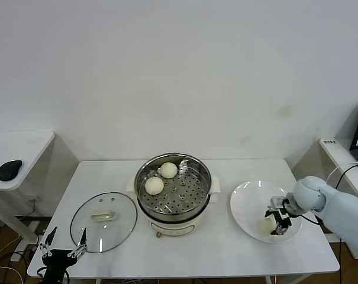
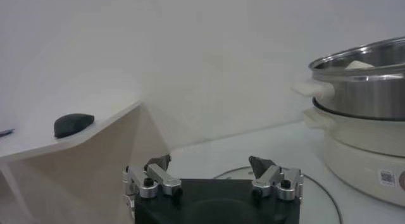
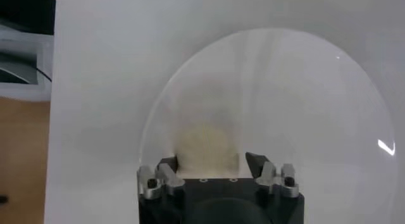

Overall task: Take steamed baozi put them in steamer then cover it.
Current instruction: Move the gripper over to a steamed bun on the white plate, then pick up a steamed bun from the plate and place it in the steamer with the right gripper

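Baozi on plate [image 1: 250, 204] at the lower right of the head view: one bun [image 1: 265, 225] lies between the fingers of the right gripper [image 1: 277, 226], whose jaws flank it on both sides; whether they press it I cannot tell. Two more buns [image 1: 154, 186] sit on the perforated tray of the steamer [image 1: 174, 183] at centre frame. Left of it lies the cover [image 1: 103, 221], flat on the table [image 1: 226, 254]. At lower left, the left gripper [image 1: 64, 243] hangs with jaws spread wide, just beside the cover's near edge.
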Motion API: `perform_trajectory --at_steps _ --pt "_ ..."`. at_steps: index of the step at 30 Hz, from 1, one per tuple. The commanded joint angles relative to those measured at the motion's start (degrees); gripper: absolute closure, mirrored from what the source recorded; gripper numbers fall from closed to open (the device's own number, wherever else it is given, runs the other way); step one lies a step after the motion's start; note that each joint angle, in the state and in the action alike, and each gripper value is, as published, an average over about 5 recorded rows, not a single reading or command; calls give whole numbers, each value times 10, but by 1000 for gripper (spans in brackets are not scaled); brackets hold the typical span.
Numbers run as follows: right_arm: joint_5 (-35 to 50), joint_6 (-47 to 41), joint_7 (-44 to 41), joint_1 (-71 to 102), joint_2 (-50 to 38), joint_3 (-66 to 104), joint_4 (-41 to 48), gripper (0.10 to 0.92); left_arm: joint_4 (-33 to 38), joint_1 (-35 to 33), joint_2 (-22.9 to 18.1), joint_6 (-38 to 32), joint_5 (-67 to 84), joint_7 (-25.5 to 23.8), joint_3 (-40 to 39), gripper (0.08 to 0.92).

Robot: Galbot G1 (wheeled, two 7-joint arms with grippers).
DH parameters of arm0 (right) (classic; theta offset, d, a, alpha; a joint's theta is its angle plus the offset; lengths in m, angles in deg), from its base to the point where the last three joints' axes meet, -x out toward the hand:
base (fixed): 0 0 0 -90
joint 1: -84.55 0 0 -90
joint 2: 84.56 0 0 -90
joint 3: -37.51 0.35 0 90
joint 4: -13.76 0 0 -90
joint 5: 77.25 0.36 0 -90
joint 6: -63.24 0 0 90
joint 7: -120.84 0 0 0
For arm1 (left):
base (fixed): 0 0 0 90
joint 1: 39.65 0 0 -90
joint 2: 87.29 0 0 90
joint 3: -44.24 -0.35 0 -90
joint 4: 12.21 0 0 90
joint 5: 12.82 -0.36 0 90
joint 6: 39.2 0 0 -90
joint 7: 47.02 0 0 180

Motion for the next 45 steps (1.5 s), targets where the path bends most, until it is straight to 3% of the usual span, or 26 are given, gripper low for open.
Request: perform_trajectory --at_steps 1,17,28,36,45 --pt "12 -5 -11 -27 -6 -12 -7 396 2 0 0 0 0 0 -1 177" --pt "127 -7 -42 -323 -19 -149 -34 398 5 6 6 0 3 1 -6 177" --pt "216 -15 -27 -557 183 -301 9 398 6 5 4 -3 3 2 -8 177" --pt "287 18 30 -536 342 -304 35 398 8 0 1 -8 6 2 2 177" --pt "270 117 33 -503 416 -375 27 390 13 -3 -5 -9 11 2 12 177"
